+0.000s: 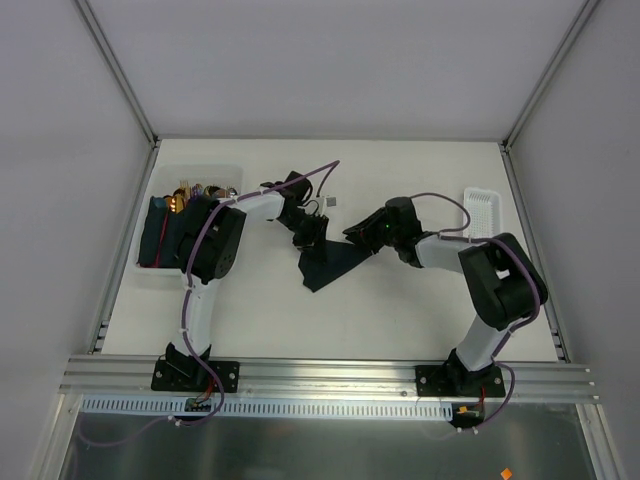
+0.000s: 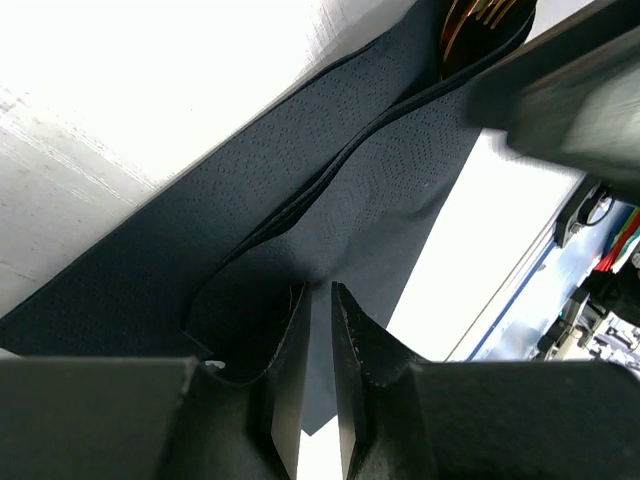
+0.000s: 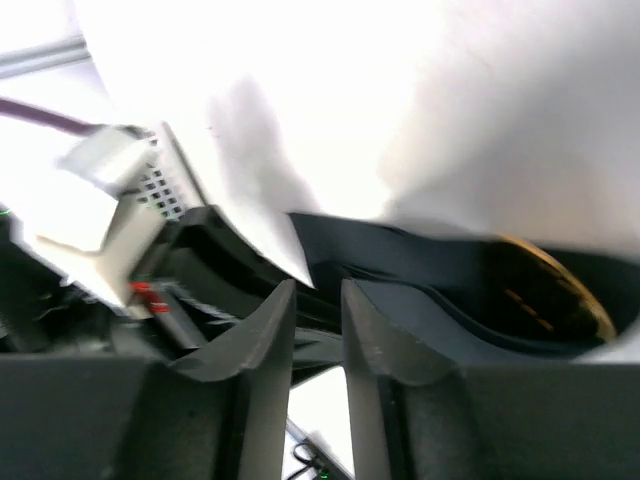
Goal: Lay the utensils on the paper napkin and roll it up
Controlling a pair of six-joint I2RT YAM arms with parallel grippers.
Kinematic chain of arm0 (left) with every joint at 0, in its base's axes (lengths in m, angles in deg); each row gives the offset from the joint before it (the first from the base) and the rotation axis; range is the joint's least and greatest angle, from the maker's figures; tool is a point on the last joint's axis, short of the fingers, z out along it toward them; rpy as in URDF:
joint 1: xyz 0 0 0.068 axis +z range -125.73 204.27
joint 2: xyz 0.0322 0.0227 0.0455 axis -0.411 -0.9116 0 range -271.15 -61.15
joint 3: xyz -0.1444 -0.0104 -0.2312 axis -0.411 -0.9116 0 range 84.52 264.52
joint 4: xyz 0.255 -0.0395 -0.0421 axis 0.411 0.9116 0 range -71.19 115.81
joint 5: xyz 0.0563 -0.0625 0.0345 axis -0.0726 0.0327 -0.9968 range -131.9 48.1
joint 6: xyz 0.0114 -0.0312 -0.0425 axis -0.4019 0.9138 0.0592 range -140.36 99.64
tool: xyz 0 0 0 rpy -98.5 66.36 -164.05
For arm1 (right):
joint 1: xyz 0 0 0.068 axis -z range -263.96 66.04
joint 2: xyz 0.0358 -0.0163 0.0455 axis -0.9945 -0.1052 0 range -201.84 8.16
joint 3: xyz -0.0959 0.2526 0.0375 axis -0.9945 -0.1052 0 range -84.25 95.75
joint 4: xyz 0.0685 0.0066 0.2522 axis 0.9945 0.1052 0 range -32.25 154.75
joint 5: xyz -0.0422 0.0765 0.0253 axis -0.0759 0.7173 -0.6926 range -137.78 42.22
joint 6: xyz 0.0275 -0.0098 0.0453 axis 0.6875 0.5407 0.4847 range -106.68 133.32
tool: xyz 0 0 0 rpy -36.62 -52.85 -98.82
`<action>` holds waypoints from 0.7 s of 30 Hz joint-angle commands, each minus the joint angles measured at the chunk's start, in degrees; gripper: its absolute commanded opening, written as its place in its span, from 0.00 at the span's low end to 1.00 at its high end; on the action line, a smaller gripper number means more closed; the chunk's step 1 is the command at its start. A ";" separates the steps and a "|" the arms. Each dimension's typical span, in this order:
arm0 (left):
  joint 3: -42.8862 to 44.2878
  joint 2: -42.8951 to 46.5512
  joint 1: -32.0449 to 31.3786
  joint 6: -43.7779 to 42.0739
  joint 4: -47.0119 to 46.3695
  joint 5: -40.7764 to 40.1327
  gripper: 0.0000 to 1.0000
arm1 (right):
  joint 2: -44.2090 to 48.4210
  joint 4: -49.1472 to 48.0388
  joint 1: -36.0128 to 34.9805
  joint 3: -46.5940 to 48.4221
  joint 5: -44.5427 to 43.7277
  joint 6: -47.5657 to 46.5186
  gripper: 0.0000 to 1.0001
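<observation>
Evidently the rolling step is in hand: the paper napkin (image 1: 335, 262) lies folded over the gold-headed utensils (image 2: 482, 14), just ahead of both sets of fingertips. The left gripper (image 2: 320, 292) and right gripper (image 3: 313, 288) have jaws nearly together at its edges, but whether either pinches the paper cannot be told. The next move likely calls for turning the fold over evenly.

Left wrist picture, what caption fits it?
Dark navy napkin wrapped around a gold fork, left claw at its edge.

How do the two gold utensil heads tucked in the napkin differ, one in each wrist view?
The fork shows separate tines; the spoon-like head is rounded and unbroken. The fork is cut by the picture's edge; the spoon-like head shows more fully. Both are gold, between folds of the paper napkin.
</observation>
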 commanded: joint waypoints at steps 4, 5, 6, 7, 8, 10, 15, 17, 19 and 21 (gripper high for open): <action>1.54 -3.11 -0.42 -4.38 3.22 -4.27 0.17 | -0.18 12.69 1.95 9.31 6.75 -15.28 0.22; 1.63 -3.20 -0.42 -4.38 3.31 -4.36 0.17 | -0.36 13.48 1.95 9.67 7.19 -15.89 0.19; 1.98 -3.37 -0.42 -4.38 3.40 -4.27 0.16 | -0.53 14.53 1.95 10.11 8.15 -16.60 0.17; 2.24 -3.37 -0.42 -4.38 3.48 -4.36 0.17 | -0.54 15.24 1.95 10.11 8.95 -17.47 0.14; 2.42 -3.46 -0.42 -4.38 3.57 -4.36 0.17 | -0.45 15.42 2.04 10.02 9.39 -18.00 0.13; 2.77 -3.64 -0.42 -4.38 3.75 -4.27 0.17 | -0.54 16.56 1.95 10.20 10.09 -19.06 0.11; 4.26 -4.08 -0.42 -6.57 4.54 -4.89 0.17 | -1.68 19.81 2.04 10.02 11.94 -22.84 0.05; 4.79 -4.34 -0.33 -6.93 4.98 -5.33 0.17 | -2.99 20.95 1.95 10.37 12.20 -24.07 0.05; 5.14 -4.51 -0.42 -7.19 5.15 -5.50 0.17 | -4.13 21.13 2.04 10.64 12.29 -24.51 0.04; 5.49 -4.78 -0.33 -7.54 5.50 -5.85 0.17 | -6.15 21.31 2.04 11.07 12.29 -25.13 0.02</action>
